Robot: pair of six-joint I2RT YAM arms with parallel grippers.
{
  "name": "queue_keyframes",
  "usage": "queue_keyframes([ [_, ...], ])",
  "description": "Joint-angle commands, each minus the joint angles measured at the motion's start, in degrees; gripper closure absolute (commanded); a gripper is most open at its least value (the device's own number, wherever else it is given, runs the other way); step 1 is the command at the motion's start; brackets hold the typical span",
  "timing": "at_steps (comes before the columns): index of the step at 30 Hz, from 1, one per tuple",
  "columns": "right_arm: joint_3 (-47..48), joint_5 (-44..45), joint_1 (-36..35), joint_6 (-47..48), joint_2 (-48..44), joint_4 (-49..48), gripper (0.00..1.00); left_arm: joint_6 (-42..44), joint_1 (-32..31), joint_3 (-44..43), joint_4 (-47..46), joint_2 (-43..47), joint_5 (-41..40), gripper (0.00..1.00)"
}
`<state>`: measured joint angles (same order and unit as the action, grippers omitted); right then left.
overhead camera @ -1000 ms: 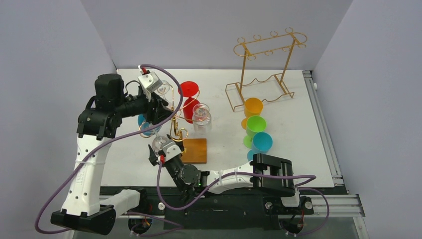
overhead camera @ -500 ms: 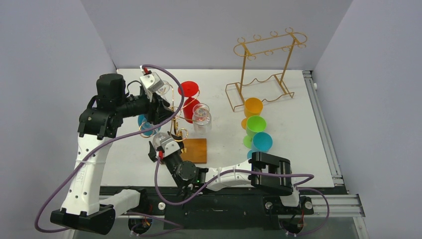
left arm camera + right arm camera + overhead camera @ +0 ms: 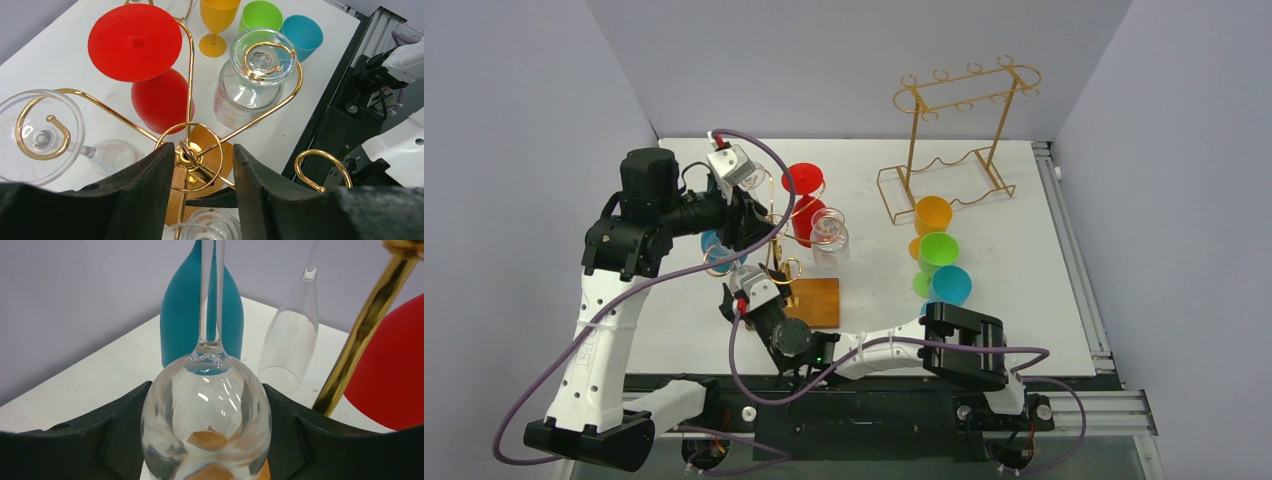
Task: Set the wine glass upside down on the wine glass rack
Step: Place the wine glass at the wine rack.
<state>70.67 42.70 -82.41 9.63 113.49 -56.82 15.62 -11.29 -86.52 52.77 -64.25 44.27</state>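
The wine glass (image 3: 206,410) is clear and hangs bowl-down, its stem pointing up. My right gripper (image 3: 206,388) is shut on its bowl, at the near left of the wine glass rack (image 3: 776,255), by the wooden base (image 3: 816,302). The gold rack's curled arms carry a red glass (image 3: 136,36), a ribbed clear glass (image 3: 250,85) and another clear glass (image 3: 41,131), all upside down. My left gripper (image 3: 202,148) is open above the rack's top hub (image 3: 187,155), one finger on each side. I cannot tell whether they touch it. A free gold hook (image 3: 320,167) curls to the right.
A taller gold wire frame rack (image 3: 954,140) stands at the back right. Orange (image 3: 932,213), green (image 3: 938,250) and blue (image 3: 951,285) cups sit in a row right of the rack. A teal glass (image 3: 200,305) and a clear flute (image 3: 295,335) hang just beyond the held glass.
My right gripper has carried the wine glass a little left and farther in, closer to the rack. The left gripper's jaws have narrowed slightly over the rack's top.
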Motion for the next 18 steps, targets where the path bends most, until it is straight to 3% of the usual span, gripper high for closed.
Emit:
queue_keyframes([
  [1,2.90,-1.28,0.96,-1.83,0.06,0.02,1.00,-0.32,-0.42,-2.34,-1.71,0.14,-0.21,0.57],
  [18,-0.27,-9.97,0.22,1.88,-1.35,-4.08,1.00,0.46,-1.07,-2.41,-1.29,-1.18,-1.66,0.58],
])
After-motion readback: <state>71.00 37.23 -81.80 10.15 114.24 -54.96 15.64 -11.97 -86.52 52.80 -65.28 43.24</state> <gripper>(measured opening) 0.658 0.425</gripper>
